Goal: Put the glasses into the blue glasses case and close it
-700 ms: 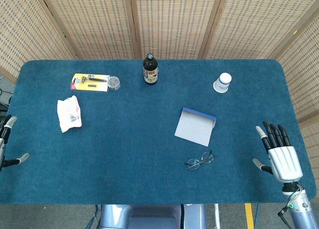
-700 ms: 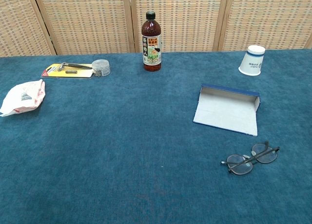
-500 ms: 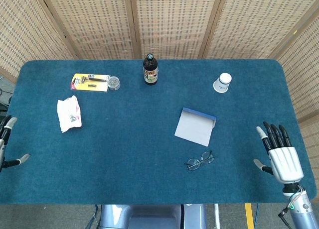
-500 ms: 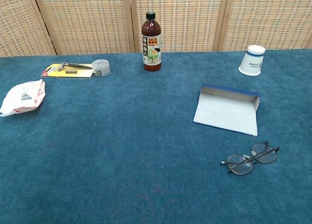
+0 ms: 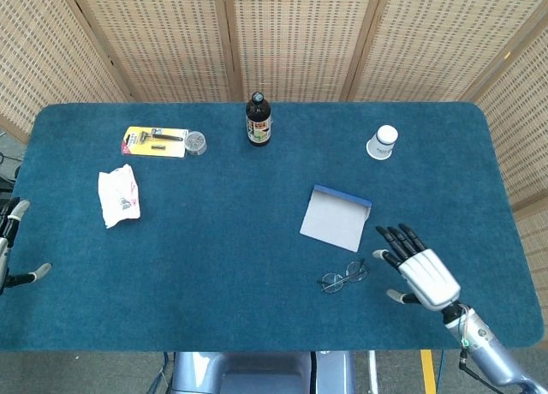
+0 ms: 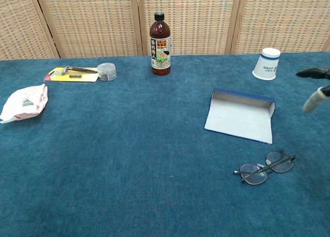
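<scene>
Task barely started: glasses [image 5: 344,277] lie folded on the blue tablecloth [image 5: 223,231], just in front of the blue glasses case [image 5: 336,219], near it but not touching. Case sits open, lid flap flat on the cloth showing its pale lining, blue tray edge on the far side. Right hand [image 5: 421,272] hovers just right of the glasses, fingers spread and stretched out, holding nothing; in the chest view only its fingertips [image 6: 315,99] show at the right edge. Left hand [image 5: 12,244] is at the far left table edge, mostly cut off; the fingers that show are apart with nothing in them, and it is well away from the task things. Nothing done so far: glasses not picked up, nothing in the case, lid not shut. Left to do, as I judge it: grasp glasses, place in tray, fold flap over. Other stuff, all well apart from the work area: dark sauce bottle [image 5: 258,120] at the back, upside-down paper cup [image 5: 382,141], razor blister pack [image 5: 155,141] with a small round tin [image 5: 196,141] beside it, crumpled snack wrapper [image 5: 118,195] at left.
</scene>
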`<state>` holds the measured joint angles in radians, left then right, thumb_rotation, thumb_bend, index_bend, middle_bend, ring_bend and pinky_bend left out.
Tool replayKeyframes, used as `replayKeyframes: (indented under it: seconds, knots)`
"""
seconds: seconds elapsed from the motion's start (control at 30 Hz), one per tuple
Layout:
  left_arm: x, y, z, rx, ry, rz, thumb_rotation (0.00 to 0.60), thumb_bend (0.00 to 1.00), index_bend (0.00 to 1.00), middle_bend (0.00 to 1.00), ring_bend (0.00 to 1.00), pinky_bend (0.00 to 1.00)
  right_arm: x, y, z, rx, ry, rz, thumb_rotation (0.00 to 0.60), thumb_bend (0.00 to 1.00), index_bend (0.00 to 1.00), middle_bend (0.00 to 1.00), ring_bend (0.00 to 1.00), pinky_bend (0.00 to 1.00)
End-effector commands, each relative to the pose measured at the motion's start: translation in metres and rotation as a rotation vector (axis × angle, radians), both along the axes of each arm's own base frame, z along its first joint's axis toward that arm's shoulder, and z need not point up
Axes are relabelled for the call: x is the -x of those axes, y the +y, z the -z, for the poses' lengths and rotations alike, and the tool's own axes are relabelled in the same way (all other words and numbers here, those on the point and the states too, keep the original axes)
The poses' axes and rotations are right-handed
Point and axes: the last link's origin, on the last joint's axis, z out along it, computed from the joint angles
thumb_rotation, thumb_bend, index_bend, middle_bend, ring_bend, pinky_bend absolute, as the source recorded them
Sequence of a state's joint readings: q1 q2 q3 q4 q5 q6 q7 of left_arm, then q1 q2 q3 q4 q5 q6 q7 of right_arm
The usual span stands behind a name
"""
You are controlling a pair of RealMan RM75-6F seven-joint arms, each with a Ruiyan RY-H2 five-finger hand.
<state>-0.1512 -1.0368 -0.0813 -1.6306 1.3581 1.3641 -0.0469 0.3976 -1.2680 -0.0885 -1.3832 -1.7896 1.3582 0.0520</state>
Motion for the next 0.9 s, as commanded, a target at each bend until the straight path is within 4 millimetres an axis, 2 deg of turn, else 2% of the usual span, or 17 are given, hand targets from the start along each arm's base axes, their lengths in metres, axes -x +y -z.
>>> replayKeyframes:
  seconds: [0.03, 0.13, 0.23, 0.5, 0.9]
  knots:
    - [0.001, 0.001, 0.001, 0.003, 0.005, -0.004, 0.600, 0.00, 0.00, 0.00, 0.00, 0.00, -0.006, -0.010, 0.022, -0.059, 0.071, -0.090, 0.600, 0.06, 0.37, 0.00, 0.00, 0.00]
    - [0.002, 0.004, 0.003, 0.008, 0.008, -0.013, 0.600, 0.00, 0.00, 0.00, 0.00, 0.00, -0.010, -0.019, 0.036, -0.070, 0.107, -0.124, 0.600, 0.12, 0.37, 0.00, 0.00, 0.00]
    - [0.003, 0.006, 0.003, 0.008, 0.008, -0.022, 0.600, 0.00, 0.00, 0.00, 0.00, 0.00, -0.013, -0.024, 0.046, -0.082, 0.117, -0.128, 0.600, 0.13, 0.39, 0.00, 0.00, 0.00]
    - [0.007, 0.010, 0.006, 0.020, 0.017, -0.044, 0.600, 0.00, 0.00, 0.00, 0.00, 0.00, -0.019, -0.033, 0.073, -0.122, 0.187, -0.154, 0.600, 0.26, 0.40, 0.00, 0.00, 0.00]
    - [0.008, 0.013, 0.008, 0.026, 0.023, -0.057, 0.600, 0.00, 0.00, 0.00, 0.00, 0.00, -0.020, -0.044, 0.086, -0.123, 0.281, -0.168, 0.600, 0.35, 0.43, 0.00, 0.00, 0.00]
